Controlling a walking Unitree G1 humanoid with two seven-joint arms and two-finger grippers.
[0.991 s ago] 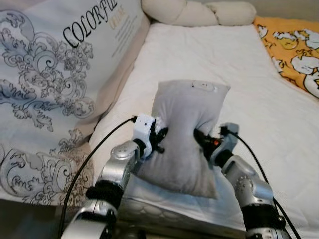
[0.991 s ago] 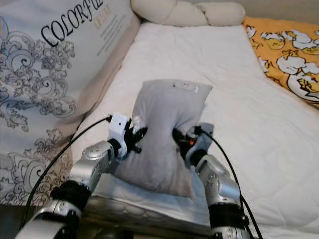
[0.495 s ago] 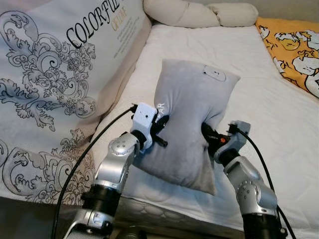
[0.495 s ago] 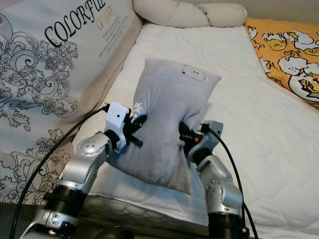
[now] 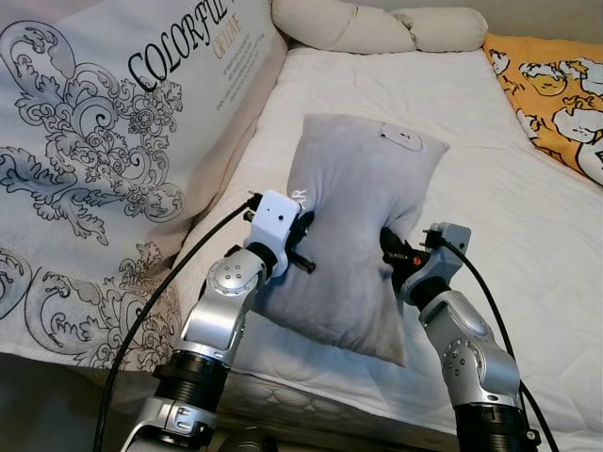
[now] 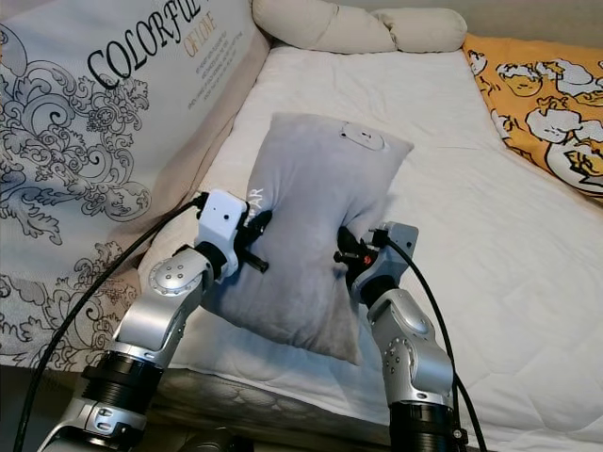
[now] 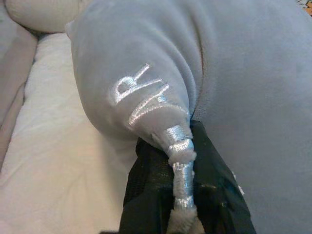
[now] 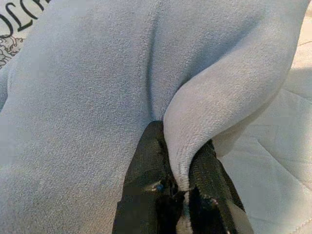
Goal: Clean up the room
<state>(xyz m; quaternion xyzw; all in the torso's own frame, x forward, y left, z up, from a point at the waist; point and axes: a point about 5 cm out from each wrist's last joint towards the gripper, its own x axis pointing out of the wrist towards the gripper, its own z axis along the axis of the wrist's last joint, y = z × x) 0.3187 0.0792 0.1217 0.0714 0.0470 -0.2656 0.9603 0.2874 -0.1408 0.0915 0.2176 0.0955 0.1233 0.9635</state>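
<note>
A grey pillow (image 5: 363, 226) sits at the centre of the head views, held up between the two arms above the near part of a white mattress (image 5: 528, 217). The pillow stands roughly upright, tilted a little, with a small white label (image 5: 403, 137) near its upper right corner and pale embroidered letters (image 7: 139, 92) on its left edge.

The left gripper (image 5: 300, 252), at centre left of the frame, is pinched on the pillow's left edge; in the left wrist view its black fingers (image 7: 151, 195) clamp a fold of grey fabric and stitched seam between them. The right gripper (image 5: 394, 259), at centre right, is likewise pinched on the pillow's right edge; in the right wrist view its fingers (image 8: 146, 195) close on a fold of the plush.

A large patterned cushion (image 5: 104, 141) printed with black lettering and scrollwork fills the left side of the frame, leaning beside the mattress. A cream bolster (image 5: 377, 24) lies across the top of the frame. An orange blanket (image 5: 556, 89) with a white figure print occupies the upper right corner.
</note>
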